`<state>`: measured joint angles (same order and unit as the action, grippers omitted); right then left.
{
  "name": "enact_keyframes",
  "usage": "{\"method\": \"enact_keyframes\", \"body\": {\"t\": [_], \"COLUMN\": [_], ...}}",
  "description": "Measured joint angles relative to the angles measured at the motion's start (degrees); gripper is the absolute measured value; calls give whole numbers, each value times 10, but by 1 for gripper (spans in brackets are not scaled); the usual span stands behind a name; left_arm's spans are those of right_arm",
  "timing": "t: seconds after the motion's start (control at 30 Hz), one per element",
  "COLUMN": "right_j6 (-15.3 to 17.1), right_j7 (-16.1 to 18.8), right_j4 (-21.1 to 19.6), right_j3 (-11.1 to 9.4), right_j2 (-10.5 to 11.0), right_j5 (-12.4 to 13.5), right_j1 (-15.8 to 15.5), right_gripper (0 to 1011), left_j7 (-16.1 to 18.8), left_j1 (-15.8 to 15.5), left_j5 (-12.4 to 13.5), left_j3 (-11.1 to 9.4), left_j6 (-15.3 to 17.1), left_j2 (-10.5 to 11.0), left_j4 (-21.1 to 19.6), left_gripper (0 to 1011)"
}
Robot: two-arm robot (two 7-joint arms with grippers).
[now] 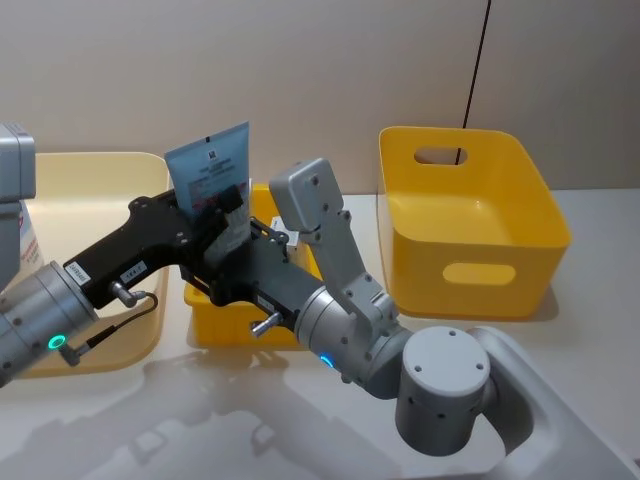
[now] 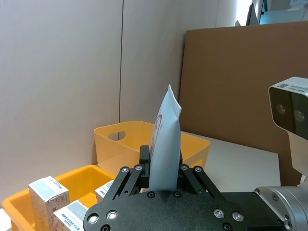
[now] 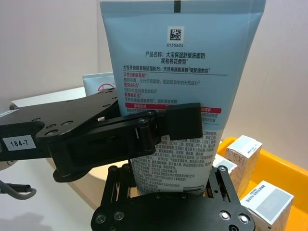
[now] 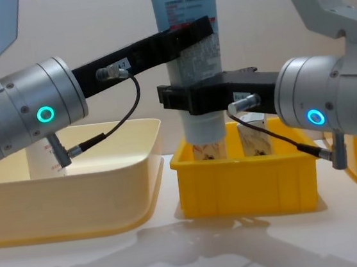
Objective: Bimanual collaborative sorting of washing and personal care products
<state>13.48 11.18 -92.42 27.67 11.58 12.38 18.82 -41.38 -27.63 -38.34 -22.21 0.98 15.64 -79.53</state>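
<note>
A tall pale-blue squeeze tube (image 1: 208,165) with printed text stands upright above the small yellow bin (image 4: 246,187), white cap down. My left gripper (image 4: 187,37) is shut across its middle, and my right gripper (image 4: 191,100) is shut on it lower down, just above the cap. The left wrist view shows the tube (image 2: 166,139) edge-on between the left gripper's (image 2: 162,168) fingers. Its back label (image 3: 178,62) faces the right wrist camera. Small white cartons (image 3: 243,154) with reddish swirls stand in the small bin under the tube. Another tube (image 3: 98,84) with a red logo stands in the cream bin.
A wide cream bin (image 1: 100,170) sits on the left. A large yellow bin (image 1: 470,230) with handle cutouts stands empty on the right. The small yellow bin (image 1: 225,325) lies between them. The white table front is bare, and a plain wall rises close behind.
</note>
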Motion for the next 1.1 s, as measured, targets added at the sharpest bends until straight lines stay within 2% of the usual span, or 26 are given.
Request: {"method": "enact_keyframes", "body": {"t": [0.1,0.23,0.4,0.47,0.5,0.63,0.67,0.9,1.1], "right_j6": [0,1,1,1,1,1,1,1,-1], "right_j7": [0,0,-1,-1,-1,-1,-1,-1,-7], "right_j4": [1,2,3,3,3,4,4,4,-2], "right_j3": [1,2,2,2,2,3,3,2,-8], "right_j2": [-1,-2,-3,-3,-3,-3,-3,-4,0], "right_j5": [-1,-2,-2,-2,-2,-3,-3,-3,-5], "right_j1": [1,2,2,3,3,3,3,3,-4], "right_gripper": [639,612,574,563,559,534,531,499,480], "left_j7": [0,0,-1,-1,-1,-1,-1,0,0], "left_j1": [0,0,0,0,0,0,0,0,0], "left_j5": [0,0,0,0,0,0,0,0,0], "left_j3": [0,-1,-1,-1,-1,-1,-1,0,0], "left_j6": [0,0,0,0,0,0,0,0,0], "left_j2": [0,0,0,0,0,0,0,0,0], "left_j4": [0,0,0,0,0,0,0,0,0], "left_gripper": [268,352,533,572,630,734,795,977,1003]}}
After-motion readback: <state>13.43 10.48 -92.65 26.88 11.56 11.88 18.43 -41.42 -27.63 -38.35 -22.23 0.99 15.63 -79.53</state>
